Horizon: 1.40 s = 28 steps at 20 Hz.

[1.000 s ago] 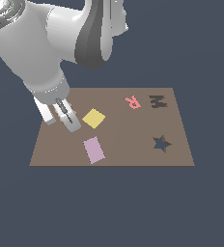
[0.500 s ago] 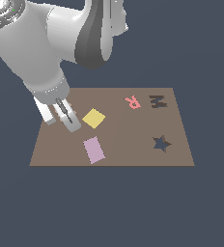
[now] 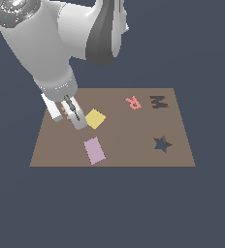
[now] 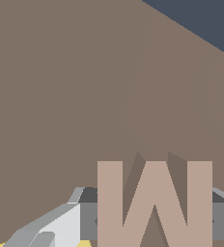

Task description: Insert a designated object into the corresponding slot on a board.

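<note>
The tan M-shaped block (image 4: 155,202) is held in my gripper, lifted above the brown board's left part in the exterior view. My gripper (image 3: 67,117) has one finger (image 4: 89,219) against each side of the block, shut on it. In the exterior view the arm hides nearly all of the block. The dark M-shaped slot (image 3: 158,101) is at the board's far corner on the exterior view's right, well away from the gripper.
A yellow square (image 3: 95,118) lies just beside the gripper. A lilac rectangle (image 3: 94,150) sits nearer the front edge. A pink R (image 3: 133,102) lies left of the M slot, and a dark star cutout (image 3: 162,144) is below that slot.
</note>
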Motion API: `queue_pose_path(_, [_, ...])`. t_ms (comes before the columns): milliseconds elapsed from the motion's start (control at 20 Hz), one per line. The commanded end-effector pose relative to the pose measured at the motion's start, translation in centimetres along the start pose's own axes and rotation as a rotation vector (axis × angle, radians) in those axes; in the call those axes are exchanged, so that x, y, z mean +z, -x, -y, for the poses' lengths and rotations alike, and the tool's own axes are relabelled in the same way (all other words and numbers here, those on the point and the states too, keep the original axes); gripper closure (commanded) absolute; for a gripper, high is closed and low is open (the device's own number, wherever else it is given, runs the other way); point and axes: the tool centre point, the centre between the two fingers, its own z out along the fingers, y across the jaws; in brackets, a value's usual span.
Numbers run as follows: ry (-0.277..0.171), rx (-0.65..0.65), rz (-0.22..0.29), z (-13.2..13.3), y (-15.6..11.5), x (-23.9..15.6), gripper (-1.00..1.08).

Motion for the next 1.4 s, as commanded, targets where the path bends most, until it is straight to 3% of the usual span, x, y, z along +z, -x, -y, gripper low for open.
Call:
queue_pose_path(0, [0.0,0.018,0.0,0.2,1.3,-0.1,1.08])
queue_pose_path(600, [0.0,0.165,0.0,2.3,10.7,-0.3,1.08])
queue_pose_path(1350, [0.0,0.377,0.001,8.1,23.5,-0.7,1.08])
